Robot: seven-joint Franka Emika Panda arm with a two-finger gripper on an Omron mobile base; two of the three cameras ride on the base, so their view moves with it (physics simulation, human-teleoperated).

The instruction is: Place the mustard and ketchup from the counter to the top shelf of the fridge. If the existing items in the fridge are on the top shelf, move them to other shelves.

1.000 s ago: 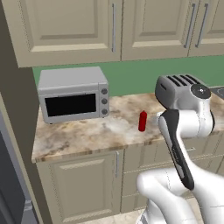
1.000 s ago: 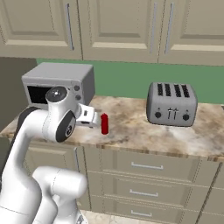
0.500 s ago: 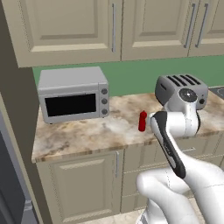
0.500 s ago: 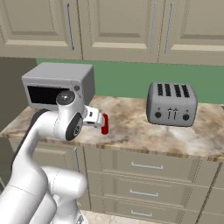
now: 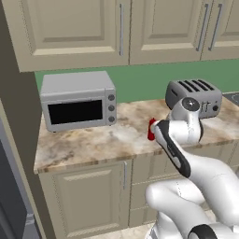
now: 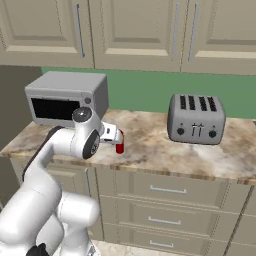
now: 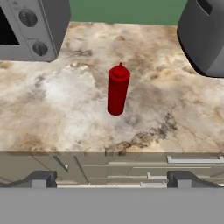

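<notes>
marbled stone counter (image 7: 61,109) bears smooth red cylindrical ketchup (image 7: 118,89).

Bare counter (image 7: 65,113) rings the upright ketchup (image 7: 118,89); microwave (image 7: 33,26) far left, toaster (image 7: 203,35) far right, both well apart

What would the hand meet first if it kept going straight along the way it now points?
Most likely the ketchup, which stands upright on the counter, centred ahead of the open hand. Nothing lies between them. Depth is hard to judge; aimed a little low, it could meet the counter's front edge first.
</notes>
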